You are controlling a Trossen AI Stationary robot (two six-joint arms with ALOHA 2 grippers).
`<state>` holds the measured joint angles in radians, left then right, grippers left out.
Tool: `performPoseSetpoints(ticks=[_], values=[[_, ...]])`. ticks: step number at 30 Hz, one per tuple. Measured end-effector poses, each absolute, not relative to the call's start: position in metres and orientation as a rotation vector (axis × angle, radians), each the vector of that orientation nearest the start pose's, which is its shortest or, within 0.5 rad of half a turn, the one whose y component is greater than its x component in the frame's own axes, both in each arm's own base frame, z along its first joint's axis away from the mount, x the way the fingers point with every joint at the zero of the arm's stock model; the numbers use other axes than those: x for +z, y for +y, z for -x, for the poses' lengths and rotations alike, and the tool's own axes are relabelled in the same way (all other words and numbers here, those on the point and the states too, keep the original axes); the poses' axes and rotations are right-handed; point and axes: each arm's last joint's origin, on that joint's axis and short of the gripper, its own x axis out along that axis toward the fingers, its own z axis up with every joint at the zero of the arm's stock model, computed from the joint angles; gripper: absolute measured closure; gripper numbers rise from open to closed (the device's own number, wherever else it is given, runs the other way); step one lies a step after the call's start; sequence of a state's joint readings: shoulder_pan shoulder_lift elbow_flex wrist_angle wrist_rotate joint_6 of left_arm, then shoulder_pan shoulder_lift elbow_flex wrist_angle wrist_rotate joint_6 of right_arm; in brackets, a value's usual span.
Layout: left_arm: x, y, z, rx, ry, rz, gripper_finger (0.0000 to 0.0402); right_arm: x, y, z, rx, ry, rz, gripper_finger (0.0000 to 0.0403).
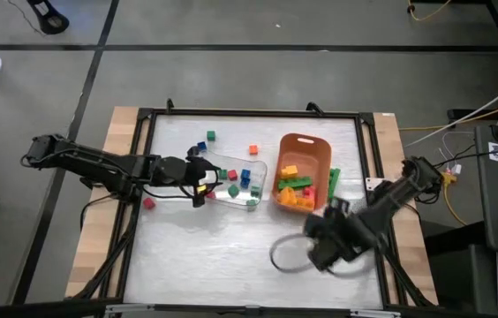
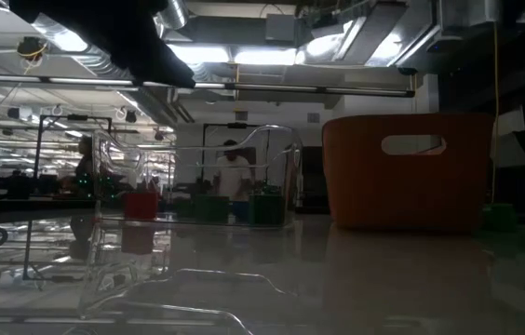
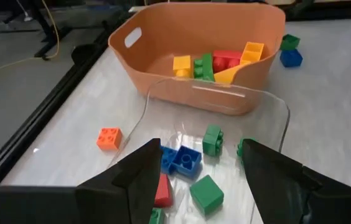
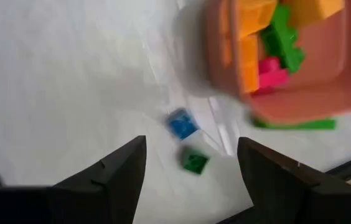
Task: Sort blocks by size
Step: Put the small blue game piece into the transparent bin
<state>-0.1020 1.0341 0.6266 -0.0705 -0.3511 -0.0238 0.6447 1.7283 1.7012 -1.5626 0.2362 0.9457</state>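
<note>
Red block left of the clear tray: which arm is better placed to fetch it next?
Probably left. The left gripper hangs open over the clear tray's near end, close to the red block; the right gripper hovers open beyond the orange bin.

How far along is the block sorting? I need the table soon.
Done: larger bricks fill the orange plastic bin, small cubes lie in the clear plastic tray. In hand: nothing; left gripper open over the tray. Left: loose blocks, like the orange cube and red cube.
</note>
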Motion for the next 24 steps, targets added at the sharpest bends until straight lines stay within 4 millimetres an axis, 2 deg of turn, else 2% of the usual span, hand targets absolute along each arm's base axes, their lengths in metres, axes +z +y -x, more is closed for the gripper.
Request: performPoseSetpoints(ticks=[5,10,16,19,24], values=[[0.245,-0.012,-0.218,0.250,0.465,-0.085,0.0192,0.307,0.214,-0.224,-0.461,1.324,-0.112,0.0151],[0.244,-0.012,-0.218,0.250,0.466,-0.084,0.0192,0.265,0.226,-0.203,-0.583,1.299,-0.138,0.0151],[0.244,-0.012,-0.218,0.260,0.459,-0.041,0.0192,0.215,0.222,-0.196,-0.624,1.254,-0.124,0.0151],[0.244,-0.012,-0.218,0.265,0.457,-0.022,0.0192,0.199,0.215,-0.197,-0.619,1.230,-0.087,0.0151],[0.244,-0.012,-0.218,0.271,0.454,0.002,0.0192,0.182,0.199,-0.199,-0.617,1.292,-0.010,0.0151]])
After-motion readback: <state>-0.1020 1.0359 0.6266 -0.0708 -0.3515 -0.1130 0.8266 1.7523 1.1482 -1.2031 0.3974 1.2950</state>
